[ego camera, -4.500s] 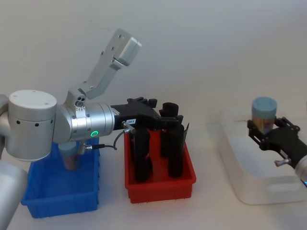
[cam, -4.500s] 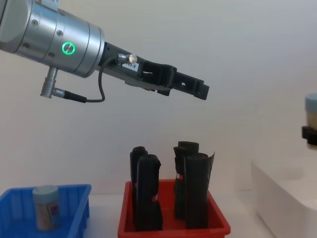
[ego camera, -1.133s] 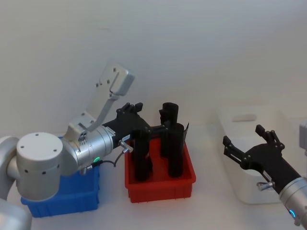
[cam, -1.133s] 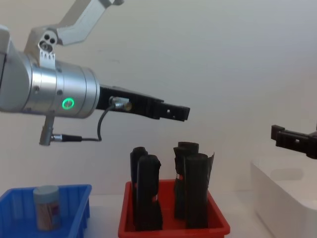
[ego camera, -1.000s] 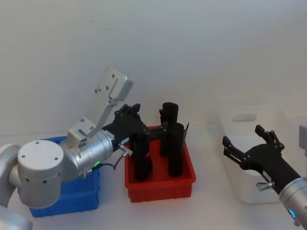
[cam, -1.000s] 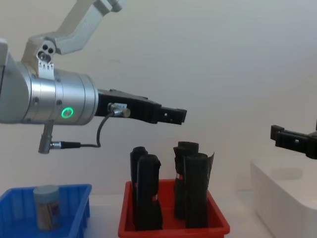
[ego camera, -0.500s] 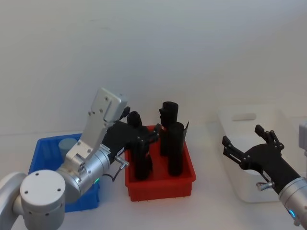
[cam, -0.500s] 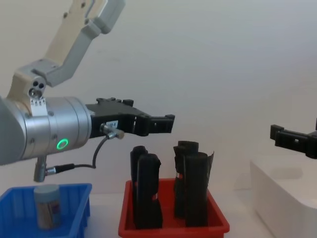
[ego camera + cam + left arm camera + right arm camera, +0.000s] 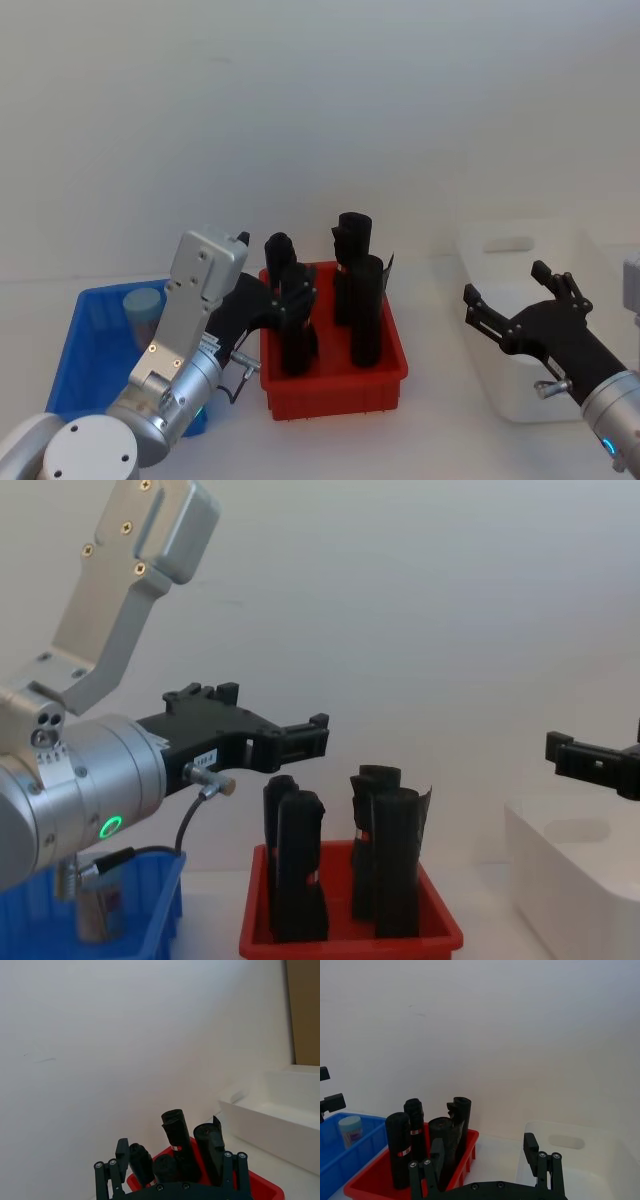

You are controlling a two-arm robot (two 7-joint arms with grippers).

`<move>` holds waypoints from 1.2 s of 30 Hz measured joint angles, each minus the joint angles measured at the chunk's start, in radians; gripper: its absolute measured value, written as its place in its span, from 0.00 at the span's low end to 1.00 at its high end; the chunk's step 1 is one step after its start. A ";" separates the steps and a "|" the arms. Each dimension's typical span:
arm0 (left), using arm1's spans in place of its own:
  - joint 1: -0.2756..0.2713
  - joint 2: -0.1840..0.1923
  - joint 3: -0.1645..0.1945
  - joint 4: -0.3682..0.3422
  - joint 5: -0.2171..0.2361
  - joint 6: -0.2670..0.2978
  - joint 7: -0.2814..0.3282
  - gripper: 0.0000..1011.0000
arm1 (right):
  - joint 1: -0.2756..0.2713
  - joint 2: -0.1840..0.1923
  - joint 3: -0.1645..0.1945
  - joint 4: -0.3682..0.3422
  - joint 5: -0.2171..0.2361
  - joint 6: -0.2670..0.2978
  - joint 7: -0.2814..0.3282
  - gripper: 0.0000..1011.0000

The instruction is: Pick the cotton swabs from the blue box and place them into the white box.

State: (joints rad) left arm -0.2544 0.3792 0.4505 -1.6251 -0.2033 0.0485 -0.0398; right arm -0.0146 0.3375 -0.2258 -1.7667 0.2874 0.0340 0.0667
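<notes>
White wall (image 9: 400, 120) backs a pale table (image 9: 430, 430) where the swabs tub (image 9: 143, 312) stands upright at the far side of the blue box (image 9: 85, 350), left of the red tray (image 9: 335, 378) of black rolls (image 9: 365, 310), with the white box (image 9: 520, 245) at the right. Over the tray's left edge the left gripper (image 9: 305, 740) hangs raised, jaws spread wide and empty. Above the white box's left side the right gripper (image 9: 505, 290) hovers, jaws likewise wide apart, holding nothing.

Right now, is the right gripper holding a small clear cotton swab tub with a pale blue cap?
No, the right gripper has its fingers spread open and empty by the plain white rectangular plastic box.
</notes>
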 joint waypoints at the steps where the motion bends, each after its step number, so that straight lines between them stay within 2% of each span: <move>1: 0.003 0.001 0.001 0.000 0.001 -0.006 0.005 0.99 | 0.000 0.000 0.000 0.000 0.000 0.000 0.000 0.99; 7: 0.017 0.003 0.004 -0.002 0.003 -0.033 0.028 0.99 | 0.000 0.000 0.000 0.000 0.000 0.000 0.000 0.99; 26: 0.017 0.003 0.004 -0.001 0.003 -0.035 0.029 0.99 | 0.002 -0.001 0.000 0.003 0.000 0.000 0.004 0.99; 36: 0.017 0.003 0.004 -0.001 0.003 -0.035 0.029 0.99 | 0.037 -0.019 0.000 0.055 0.003 0.004 0.037 0.99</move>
State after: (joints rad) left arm -0.2372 0.3820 0.4542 -1.6261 -0.2005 0.0139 -0.0109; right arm 0.0228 0.3188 -0.2258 -1.7114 0.2901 0.0376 0.1035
